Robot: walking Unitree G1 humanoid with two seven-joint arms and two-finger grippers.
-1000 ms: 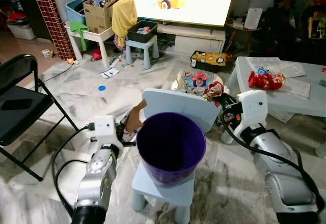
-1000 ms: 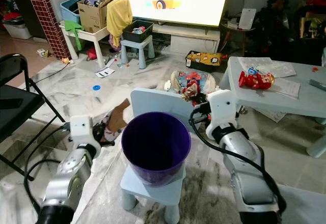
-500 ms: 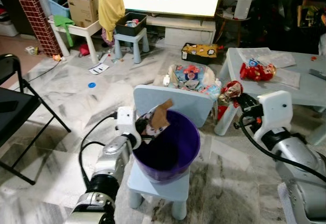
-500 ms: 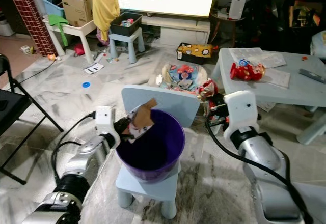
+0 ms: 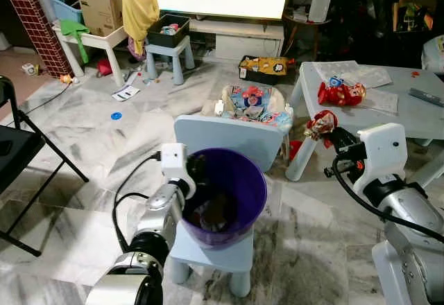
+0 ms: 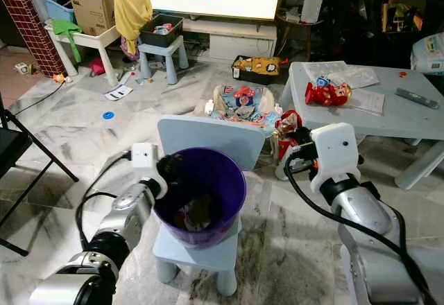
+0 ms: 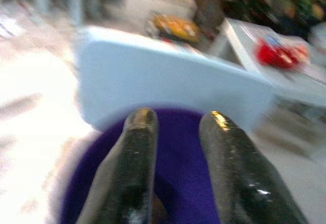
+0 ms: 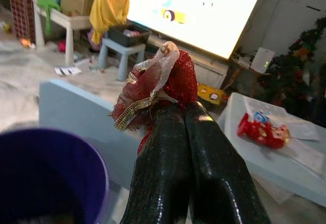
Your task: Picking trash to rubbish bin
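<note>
A purple bin (image 5: 229, 173) stands on a small light blue chair (image 5: 229, 132). Brown and white trash (image 5: 214, 211) lies in the bottom of the bin. My left gripper (image 5: 195, 175) is at the bin's left rim, its fingers (image 7: 142, 127) open over the inside with nothing between them. My right gripper (image 5: 331, 133) hovers to the right of the chair's back, level with its top. It is shut on a crumpled red and gold wrapper (image 8: 159, 80), seen as the same wrapper (image 5: 322, 121) from the head.
A low light blue table (image 5: 409, 114) with a red toy (image 5: 337, 91) and papers stands at the right. A black folding chair (image 5: 14, 152) is at the left. Behind the small chair lies a patterned cushion (image 5: 253, 102). Cluttered white stools and a TV line the back.
My left gripper has let go of the brown trash, which now lies inside the bin. The right gripper still holds the wrapper. The camera has shifted.
</note>
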